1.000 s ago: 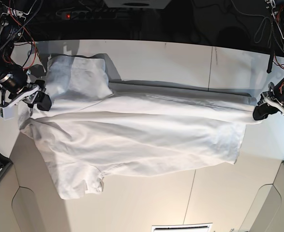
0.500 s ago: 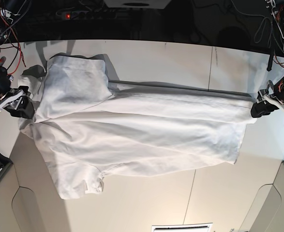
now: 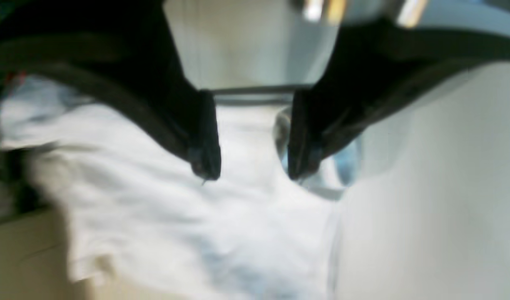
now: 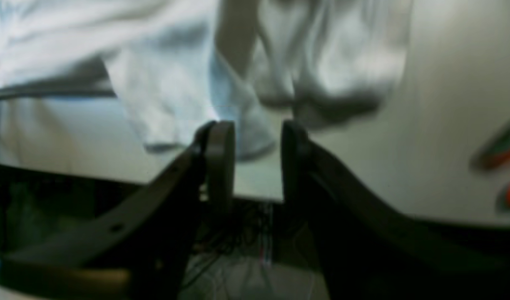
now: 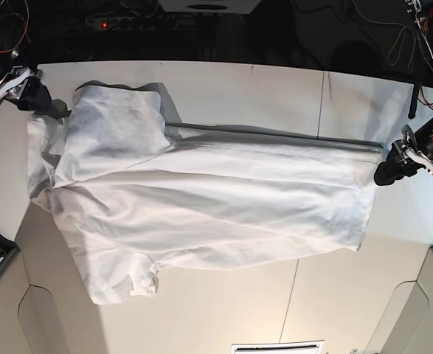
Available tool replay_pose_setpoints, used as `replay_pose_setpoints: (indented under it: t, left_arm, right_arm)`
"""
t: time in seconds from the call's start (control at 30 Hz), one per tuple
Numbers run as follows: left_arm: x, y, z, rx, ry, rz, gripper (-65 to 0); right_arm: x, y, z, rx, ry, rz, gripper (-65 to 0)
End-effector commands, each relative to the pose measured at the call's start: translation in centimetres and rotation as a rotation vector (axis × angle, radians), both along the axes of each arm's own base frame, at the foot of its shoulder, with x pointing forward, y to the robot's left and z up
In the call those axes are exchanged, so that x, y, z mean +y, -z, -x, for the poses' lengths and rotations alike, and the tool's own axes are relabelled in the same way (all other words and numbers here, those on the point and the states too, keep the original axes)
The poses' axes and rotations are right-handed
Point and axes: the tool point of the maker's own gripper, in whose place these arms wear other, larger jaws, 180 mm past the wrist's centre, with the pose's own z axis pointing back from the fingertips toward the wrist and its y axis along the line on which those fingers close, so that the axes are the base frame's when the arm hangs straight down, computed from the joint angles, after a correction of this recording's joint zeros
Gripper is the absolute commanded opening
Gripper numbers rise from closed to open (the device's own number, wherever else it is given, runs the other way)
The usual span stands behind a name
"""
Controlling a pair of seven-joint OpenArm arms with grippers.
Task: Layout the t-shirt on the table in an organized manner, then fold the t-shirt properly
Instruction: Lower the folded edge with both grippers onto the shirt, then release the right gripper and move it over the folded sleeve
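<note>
Overhead base view: a plain white t-shirt [image 5: 201, 199] lies spread across the middle of a wide white desk [image 5: 275, 81], long axis running side to side. The cloth is wrinkly but mostly flat. One sleeve is folded back over the body near the desk's far left corner in that view, making a doubled patch. Another sleeve points toward the near left edge of the desk. A thin dark seam [image 5: 321, 103] crosses the desk beneath the shirt's right part.

Left gripper [image 5: 388, 174] sits at the shirt's right end in the base view, right at the corner of the hem. Left wrist cam, blurry: the two black jaws stand well apart w/ a clear gap, nothing between them; white cloth lies underneath [image 3: 175, 216] and bare desk off to the side. So the left jaws are parted and hold nothing.

Right gripper [image 5: 35, 94] is at the shirt's opposite end, by the folded sleeve, near the desk's far edge, approx. at the cloth's border. Right wrist cam, also blurry: the dark jaws [image 4: 255, 141] are partly apart, a narrow gap showing the desk edge, no cloth pinched in it. Bunched shirt fabric [image 4: 188, 83] lies just past the tips; touching or not, can't tell.
</note>
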Motion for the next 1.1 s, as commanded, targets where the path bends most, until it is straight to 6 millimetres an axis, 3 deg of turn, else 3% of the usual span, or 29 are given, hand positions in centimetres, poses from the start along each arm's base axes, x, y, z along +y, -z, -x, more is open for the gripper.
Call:
replay_pose_setpoints:
  t: [0.0,0.1,0.3,0.57,0.87,1.07]
  left_arm:
    - [0.5,-2.2,-1.0,-0.066,0.004,0.008,-34.5]
    - [-0.3,-2.3,-0.7,-0.053,0.030,0.057,-34.6]
    - [-1.0,-1.7,0.1,-0.032,0.042,0.094,-34.6]
    - [-3.4,-0.3,0.6,-0.020,0.038,0.156,-34.6]
    - [-4.0,-0.1,0.5,-0.026,0.032,0.176,-34.6]
    - [-4.0,0.0,0.5,-0.022,0.034,0.171,-34.6]
  right_arm:
    - [0.0,-0.7,-0.1,-0.037,0.000,-0.001,-46.6]
    - [0.5,-0.2,0.8,-0.029,0.010,-0.019,-46.2]
    - [1.4,0.3,0.2,-0.073,0.050,-0.066,-33.4]
    - [2.0,4.0,0.6,-0.008,0.068,-0.095,-33.1]
    - [1.9,6.6,-3.9,-0.023,0.120,-0.156,-33.1]
    - [4.1,9.2,-4.0,0.071,0.025,-0.151,-33.1]
